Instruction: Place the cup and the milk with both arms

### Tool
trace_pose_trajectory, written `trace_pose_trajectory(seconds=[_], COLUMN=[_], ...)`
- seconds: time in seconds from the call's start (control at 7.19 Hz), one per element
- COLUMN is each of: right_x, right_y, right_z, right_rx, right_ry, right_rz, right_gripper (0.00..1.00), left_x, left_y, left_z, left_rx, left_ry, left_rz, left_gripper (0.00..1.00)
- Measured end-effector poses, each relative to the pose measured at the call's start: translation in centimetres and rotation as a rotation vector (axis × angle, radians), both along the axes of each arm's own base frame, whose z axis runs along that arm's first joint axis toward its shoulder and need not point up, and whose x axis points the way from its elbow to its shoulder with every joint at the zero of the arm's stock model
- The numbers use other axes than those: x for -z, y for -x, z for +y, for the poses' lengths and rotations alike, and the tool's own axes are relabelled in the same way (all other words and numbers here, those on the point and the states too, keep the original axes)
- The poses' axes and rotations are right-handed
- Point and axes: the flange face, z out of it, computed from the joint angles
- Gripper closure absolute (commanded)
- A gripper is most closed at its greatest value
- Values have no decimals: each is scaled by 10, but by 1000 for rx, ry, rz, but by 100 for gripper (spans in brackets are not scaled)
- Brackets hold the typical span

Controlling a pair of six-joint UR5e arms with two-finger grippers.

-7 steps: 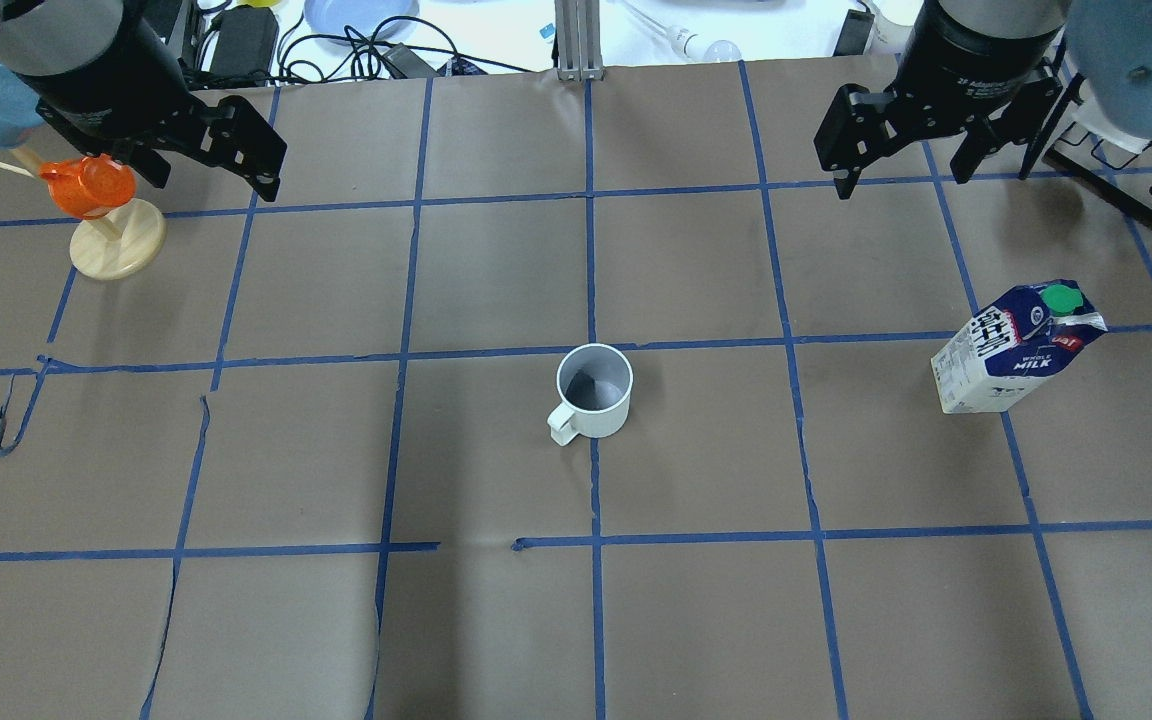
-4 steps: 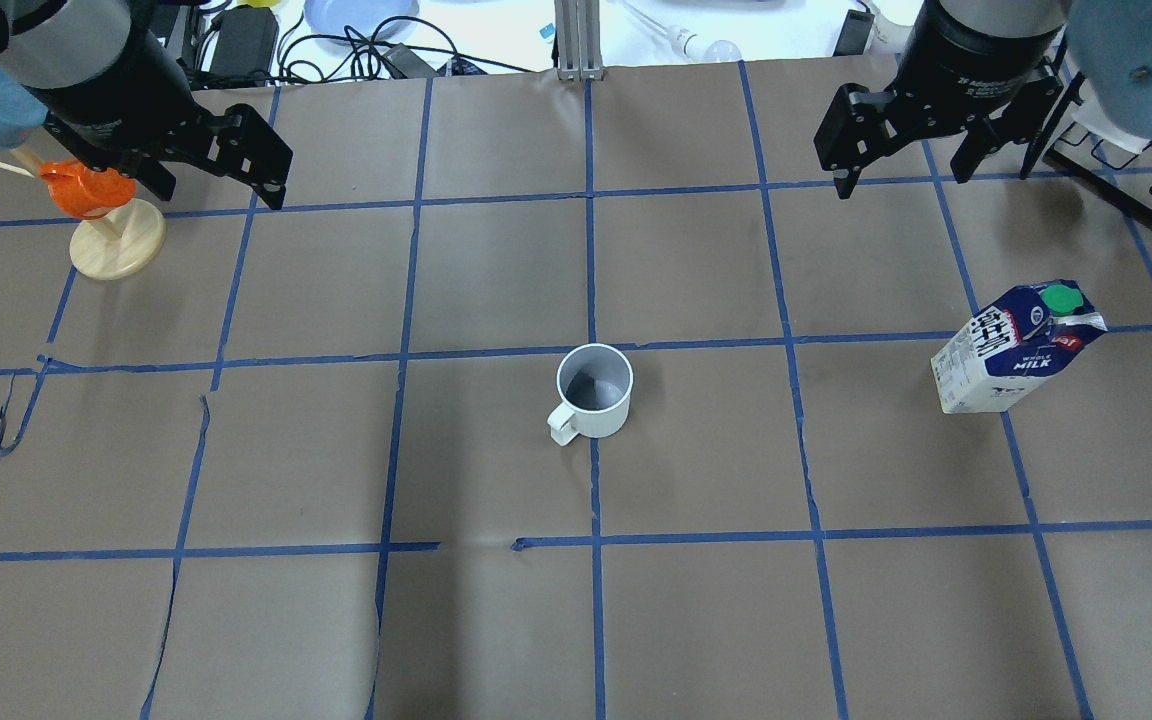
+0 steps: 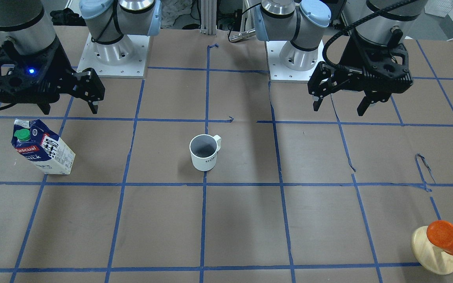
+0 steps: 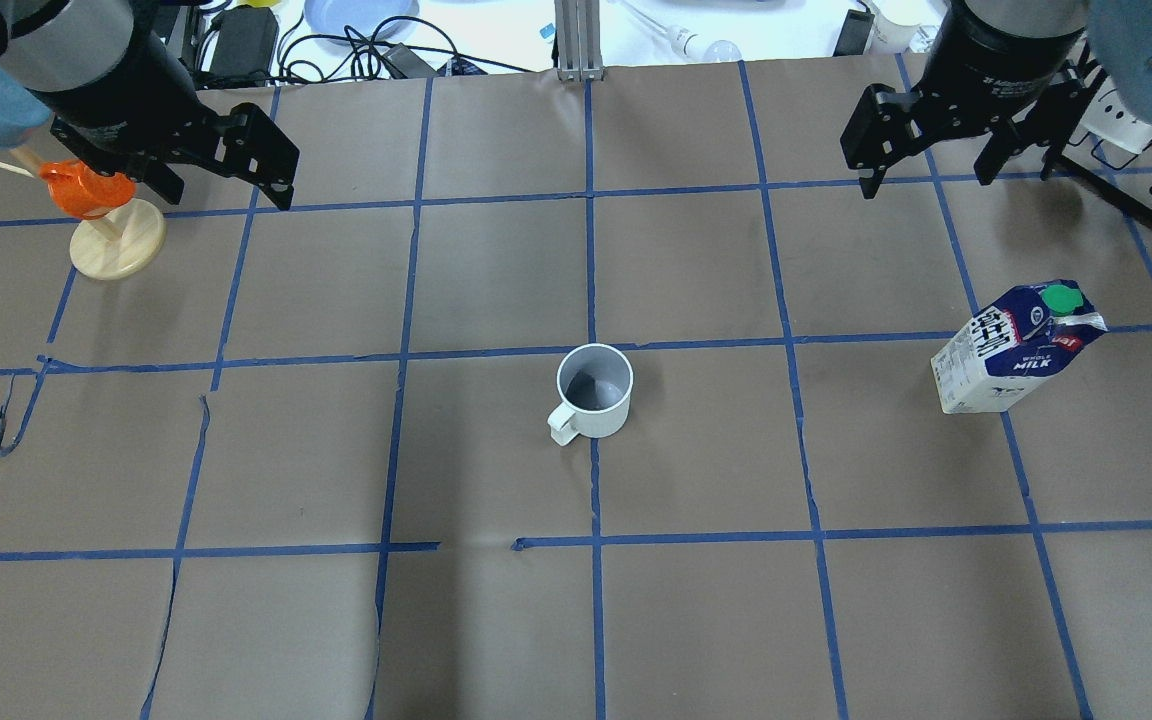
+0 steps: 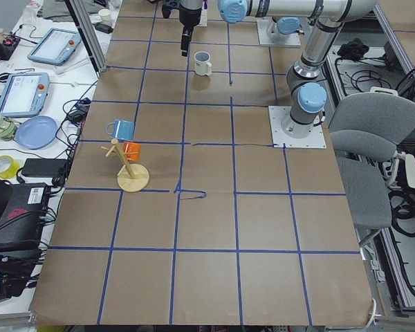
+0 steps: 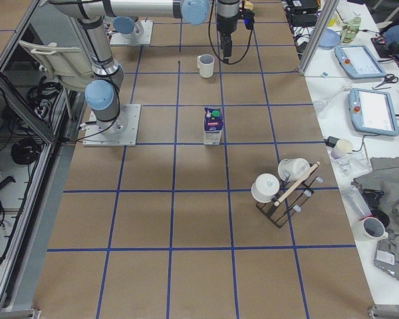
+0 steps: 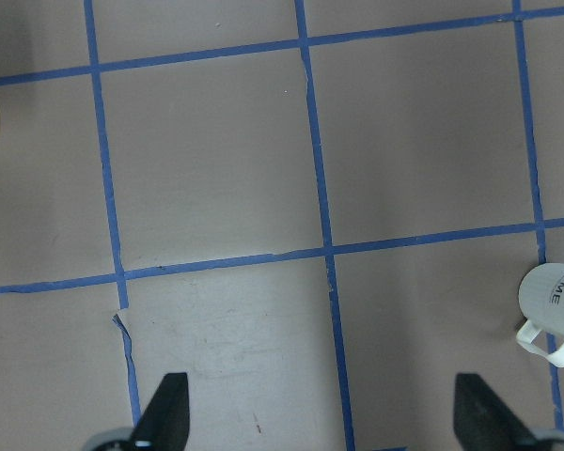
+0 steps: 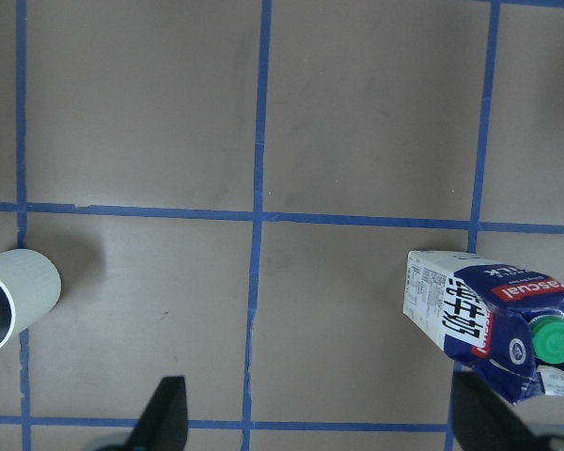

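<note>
On the brown paper tabletop [image 4: 496, 280], small white mug [image 4: 594, 391] central, blue-and-white milk carton [image 4: 1016, 348] at its 3 o'clock, left pincer [image 4: 229, 200] at 10, right pincer [image 4: 924, 188] at 2, both spread apart.

Table [image 4: 496, 280]: matt brown paper sheet, smooth and flat. Grid tape [image 4: 590, 250]: blue, slight sheen. Cup [image 4: 600, 418]: smooth white glaze, grey inside, ceramic look. Milk [image 4: 1011, 352]: glossy printed card; cap [image 4: 1062, 298] green plastic. Orange cup [image 3: 444, 232]: shiny opaque plastic. Stand [image 3: 427, 248]: pale smooth wood. Left gripper [image 3: 338, 110], right gripper [image 3: 69, 111]: matt black. Arms [image 3: 294, 51]: satin silver metal.
</note>
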Motion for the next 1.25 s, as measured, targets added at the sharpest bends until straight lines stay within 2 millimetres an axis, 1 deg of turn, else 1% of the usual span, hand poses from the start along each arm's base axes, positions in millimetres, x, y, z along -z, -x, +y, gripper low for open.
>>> trace_pose_trajectory(seconds=[0.14,0.28,0.42,0.56,0.7,0.83,0.97,1.11,1.25], right_x=[20,46,76,105,128,144,152,155,153], right_y=[34,76,120,153,168,173,174,175,175], right_z=[-4,-3,4,15,25,32,36,37,37], right_rx=[-27,-59,-40,-1,25,36,40,42,47], right_ry=[-36,-72,-103,-129,-140,-147,-155,-156,-151], right_rz=[-3,-12,-27,-42,-50,-55,-57,-54,-50], right_gripper=[0,0,0,0,2,19,42,55,65], left_x=[-1,-4,-7,-7,-7,-5,-5,-4,-4], left_y=[0,1,1,1,1,1,1,2,2], left_z=[1,1,1,2,2,3,3,3,3], left_rx=[-41,-82,-102,-110,-112,-112,-112,-112,-111], left_ry=[-7,-9,-9,-11,-14,-17,-19,-21,-20], left_rz=[8,17,24,25,26,26,27,29,31], left_gripper=[0,0,0,0,0,0,0,0,0])
